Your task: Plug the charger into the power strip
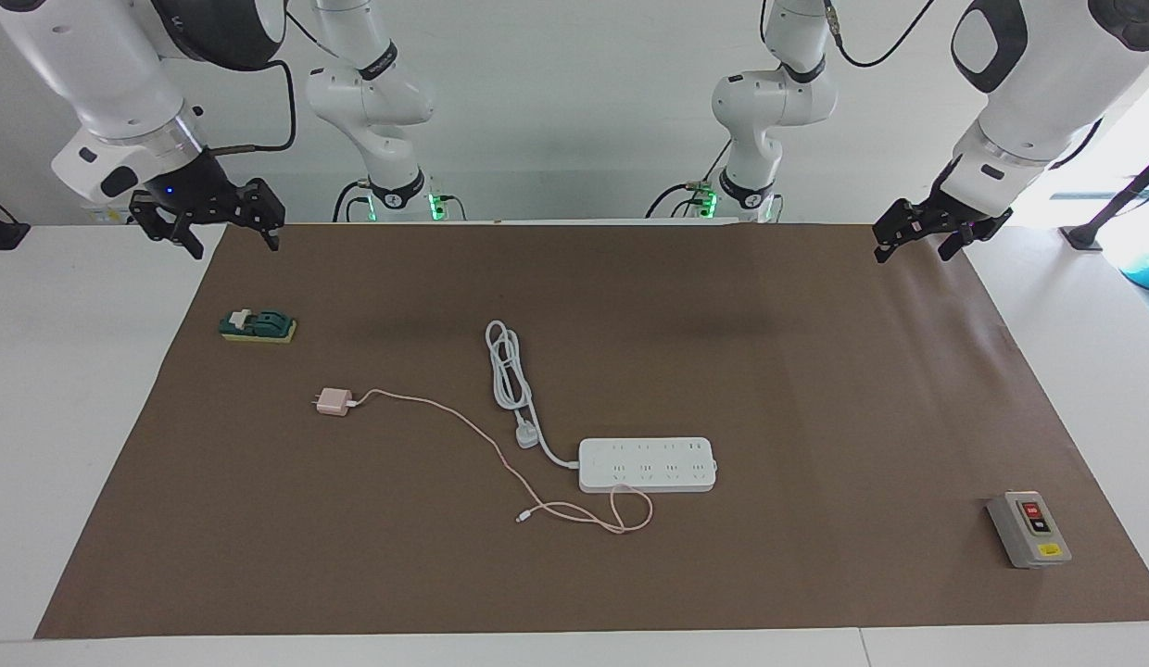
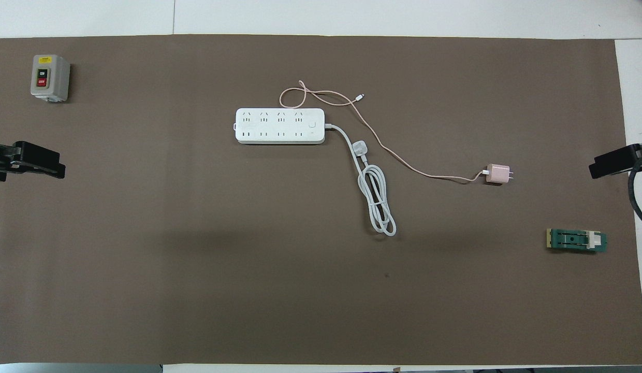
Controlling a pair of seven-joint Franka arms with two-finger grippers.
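Pink charger (image 1: 334, 401) (white power strip (image 1: 647, 464))

No wording reads clearly anywhere; the grey switch box (image 2: 50, 77) carries a yellow label, a black button and a red button with white marks too small to make out.

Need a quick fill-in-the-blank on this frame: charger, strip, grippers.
1. The charger lies toward the ____ arm's end of the table from the power strip.
2. The charger's cable is ____ in colour.
3. The left gripper and right gripper both hold ____.
4. The power strip has ____ rows of sockets.

Missing words: right; pink; nothing; two
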